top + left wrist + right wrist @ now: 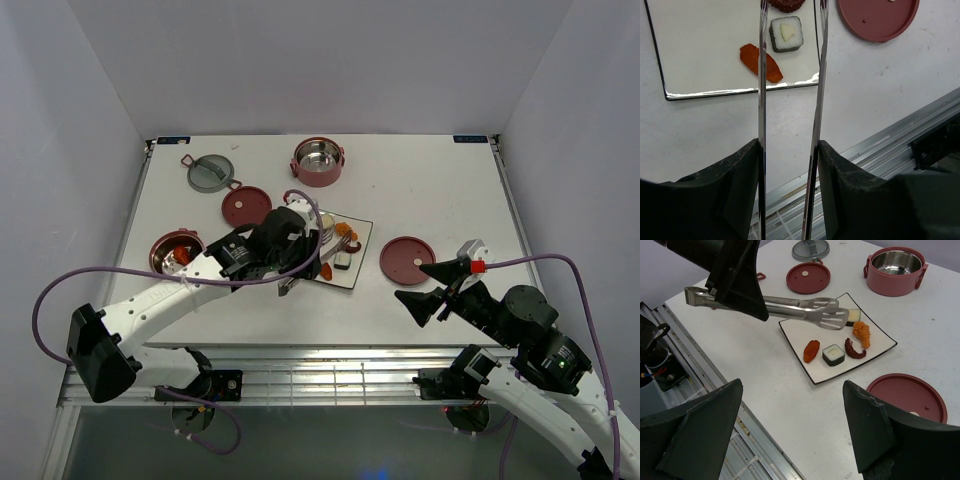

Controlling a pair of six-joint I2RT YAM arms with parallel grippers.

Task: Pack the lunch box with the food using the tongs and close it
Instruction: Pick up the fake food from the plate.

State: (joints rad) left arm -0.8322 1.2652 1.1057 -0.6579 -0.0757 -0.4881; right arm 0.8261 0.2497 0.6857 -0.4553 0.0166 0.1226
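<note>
Two bowls to fill, so scan L to R in the top view. Far left, one bowl [157,250] sits partly hidden w/ something orange inside, can't tell what. Above it is the grey-green lid [211,172], then a red disc lid [246,204]. Mid frame, the left gripper [789,150] pinches the tongs [830,317] across both arms. The tong tips stand apart, nothing between them, over the square plate [800,337]. On it: orange slice [811,350], sushi roll [833,354], brown tentacle [855,349], fried nugget [861,334], plus a piece [854,315] half hidden behind the tips. Upper centre, the second bowl [318,181] shows bare steel. Right of the plate is another red lid [407,260], then the right gripper [428,287], spread wide, holding nothing.

Risks, imo:
- Pieces are small & crowded, so a wide bite could nudge a neighbour off the plate.
- Squeeze too hard and the roll may squirt out.
- Tips catching the rim would drag the plate.

The white table [440,190] looks smooth, so a dropped piece may skid. A metal rail [330,375] runs along the near edge, and plain white walls [300,60] close in on three sides.
</note>
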